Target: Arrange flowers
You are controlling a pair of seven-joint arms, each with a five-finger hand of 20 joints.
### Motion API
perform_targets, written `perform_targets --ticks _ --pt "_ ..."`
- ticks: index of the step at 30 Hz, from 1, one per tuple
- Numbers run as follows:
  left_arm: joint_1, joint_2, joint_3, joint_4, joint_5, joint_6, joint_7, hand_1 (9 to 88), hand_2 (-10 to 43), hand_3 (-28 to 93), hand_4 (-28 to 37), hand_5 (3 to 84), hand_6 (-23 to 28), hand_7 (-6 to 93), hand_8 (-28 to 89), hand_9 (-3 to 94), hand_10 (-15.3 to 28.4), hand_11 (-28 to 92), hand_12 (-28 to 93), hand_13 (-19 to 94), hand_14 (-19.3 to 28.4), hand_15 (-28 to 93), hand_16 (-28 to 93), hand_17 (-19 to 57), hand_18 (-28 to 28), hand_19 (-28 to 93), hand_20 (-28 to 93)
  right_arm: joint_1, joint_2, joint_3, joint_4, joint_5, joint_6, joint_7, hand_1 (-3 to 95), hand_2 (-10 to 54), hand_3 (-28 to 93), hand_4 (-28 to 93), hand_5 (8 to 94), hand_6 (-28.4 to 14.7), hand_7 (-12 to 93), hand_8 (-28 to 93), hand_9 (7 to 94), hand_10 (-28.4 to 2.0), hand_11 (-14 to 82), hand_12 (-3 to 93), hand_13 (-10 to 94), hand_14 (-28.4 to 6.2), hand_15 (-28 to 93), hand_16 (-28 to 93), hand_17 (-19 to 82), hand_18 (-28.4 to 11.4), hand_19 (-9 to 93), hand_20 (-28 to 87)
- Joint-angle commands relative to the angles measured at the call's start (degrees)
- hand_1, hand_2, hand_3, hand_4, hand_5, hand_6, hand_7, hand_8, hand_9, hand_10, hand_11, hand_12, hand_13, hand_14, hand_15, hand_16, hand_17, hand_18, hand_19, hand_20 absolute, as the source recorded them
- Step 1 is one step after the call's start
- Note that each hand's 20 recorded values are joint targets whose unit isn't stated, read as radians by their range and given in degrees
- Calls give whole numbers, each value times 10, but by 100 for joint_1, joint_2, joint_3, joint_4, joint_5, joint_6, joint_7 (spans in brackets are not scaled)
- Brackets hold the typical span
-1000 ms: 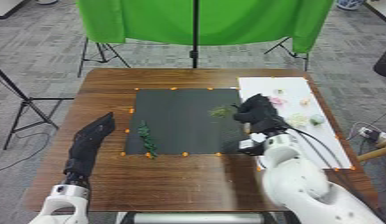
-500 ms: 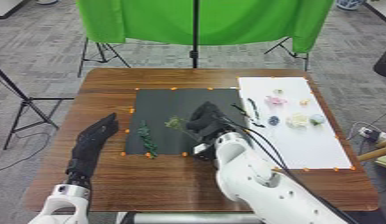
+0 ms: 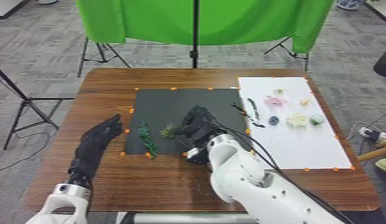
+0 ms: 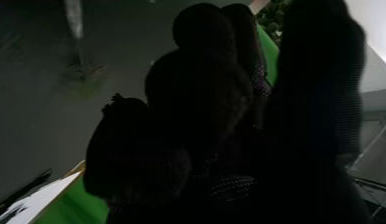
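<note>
Flower pieces on a dark mat and a white sheet, with two gloved hands over the tabletop.
Right hand: above the mat, just beside a small green sprig; it is nearly closed, and whether it grips anything cannot be told. Left hand: outside the mat's left edge, fingers straight, holding nothing. A dark green leafy stem lies lengthwise on the mat near its left edge. On the sheet, a pink flower lies beyond a cream flower, which sits between a dark blue flower and a pale green flower.
</note>
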Motion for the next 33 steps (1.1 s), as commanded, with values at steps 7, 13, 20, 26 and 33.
perform_targets --ticks 7,13,20,26,33 --pt "35 -53 -71 5 73 -151 -129 250 -35 649 -195 414 32 53 -42 376 117 92 161 293 156 86 58 19 116 7 174 -469 370 578 -637 -437 -905 152 286 -36 609 -135 765 -34 177 -66 881 -136 340 245 937 -41 499 303 682 -82 932 392" --pt "49 -68 -75 -3 86 -170 -150 251 -35 648 -195 414 32 53 -42 377 118 92 161 294 157 87 58 18 117 6 174 -651 513 722 -685 -372 -1476 497 289 31 562 -124 779 -43 155 -65 892 -142 332 245 937 -49 512 293 688 -87 932 402" --pt "38 -65 -74 -10 124 -220 -162 252 -33 644 -194 414 32 52 -42 377 117 91 160 293 157 87 59 17 118 6 174 -703 541 546 -793 -321 -1719 466 291 45 545 -112 785 -48 144 -63 896 -143 328 248 937 -50 516 288 690 -86 932 404" --pt "40 -75 -75 -12 120 -230 -166 251 -33 644 -192 414 32 52 -41 377 118 91 160 293 156 85 59 17 118 6 173 -707 608 427 -998 -235 -1770 379 291 49 540 -107 786 -50 140 -61 897 -144 326 248 937 -51 516 286 690 -87 932 404" --pt "32 -89 -81 -10 125 -241 -187 250 -34 648 -192 414 32 52 -41 377 118 91 160 293 157 83 60 16 119 6 174 -761 646 580 -1093 -243 -1815 378 292 52 533 -104 787 -50 139 -60 897 -146 324 249 937 -53 514 286 689 -86 932 403"
